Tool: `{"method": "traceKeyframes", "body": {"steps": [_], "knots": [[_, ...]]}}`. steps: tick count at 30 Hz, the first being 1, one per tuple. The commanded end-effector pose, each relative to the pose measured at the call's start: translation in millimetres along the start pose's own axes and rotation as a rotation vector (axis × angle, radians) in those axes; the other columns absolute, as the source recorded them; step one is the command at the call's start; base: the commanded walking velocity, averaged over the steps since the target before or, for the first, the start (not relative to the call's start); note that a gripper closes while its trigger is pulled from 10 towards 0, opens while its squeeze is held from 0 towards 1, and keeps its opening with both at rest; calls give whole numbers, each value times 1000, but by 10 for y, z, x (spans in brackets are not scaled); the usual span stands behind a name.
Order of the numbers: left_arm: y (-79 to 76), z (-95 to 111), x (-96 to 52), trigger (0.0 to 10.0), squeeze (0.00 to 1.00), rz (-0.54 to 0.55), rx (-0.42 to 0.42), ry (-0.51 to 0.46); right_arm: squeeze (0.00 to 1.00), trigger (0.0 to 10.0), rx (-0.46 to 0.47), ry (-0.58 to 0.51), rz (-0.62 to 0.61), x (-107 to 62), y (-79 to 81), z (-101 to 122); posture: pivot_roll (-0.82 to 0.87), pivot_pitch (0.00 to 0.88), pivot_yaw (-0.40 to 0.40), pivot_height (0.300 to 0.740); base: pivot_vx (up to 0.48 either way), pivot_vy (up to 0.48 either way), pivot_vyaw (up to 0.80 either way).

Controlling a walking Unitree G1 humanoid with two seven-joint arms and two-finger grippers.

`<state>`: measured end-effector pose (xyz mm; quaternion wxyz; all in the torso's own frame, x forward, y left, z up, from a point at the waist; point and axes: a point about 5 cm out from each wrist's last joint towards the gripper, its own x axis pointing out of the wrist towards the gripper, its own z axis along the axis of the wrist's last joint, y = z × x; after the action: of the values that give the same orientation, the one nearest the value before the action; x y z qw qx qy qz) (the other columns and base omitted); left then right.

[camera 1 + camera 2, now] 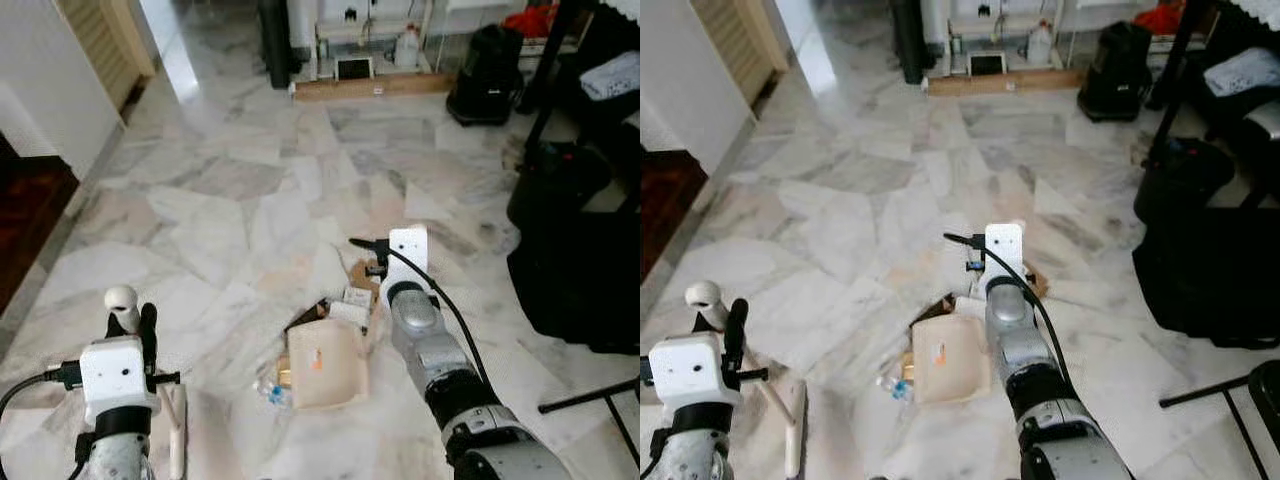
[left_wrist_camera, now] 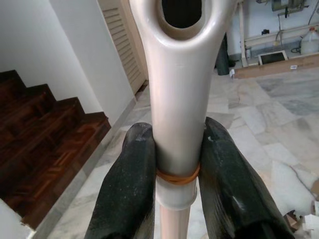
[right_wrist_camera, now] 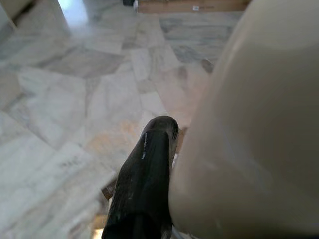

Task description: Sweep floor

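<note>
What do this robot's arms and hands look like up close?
Both arms are jointed silver-grey metal cylinders with dark bands. Each wrist carries a white boxy camera housing fed by a thin black cable. The left hand and right hand each have long, rounded, matte black fingers.

No legible text, brand, number or sign appears in any view. The cream dustpan [image 1: 325,363] carries a small orange mark on its face; it is too small to read. A white label sits on the wooden plank [image 1: 375,86] at the far wall; its print cannot be resolved. The flattened cardboard scraps [image 1: 357,296] show pale patches, with no characters that can be made out.
</note>
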<state>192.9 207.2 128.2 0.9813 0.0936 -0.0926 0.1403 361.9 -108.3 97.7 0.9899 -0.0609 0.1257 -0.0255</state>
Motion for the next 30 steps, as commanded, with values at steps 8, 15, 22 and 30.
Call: {"method": "traceKeyframes", "body": {"steps": [8,15,22,30], "knots": [[110,-36,32,10000,0,-4,-88,41,0,10000,-87,87,0,-32,17,-165,-5,148,81,740,0,0,0],[162,-66,67,10000,0,0,-133,56,0,10000,-87,144,31,-52,61,-302,2,157,82,740,0,0,0],[265,-160,160,10000,0,2,-89,67,0,10000,-93,181,71,-63,151,-375,5,166,84,740,0,0,0],[341,-291,280,10000,0,-9,-68,100,0,10000,-61,184,96,-65,201,-364,-5,171,92,740,0,0,0]]}}
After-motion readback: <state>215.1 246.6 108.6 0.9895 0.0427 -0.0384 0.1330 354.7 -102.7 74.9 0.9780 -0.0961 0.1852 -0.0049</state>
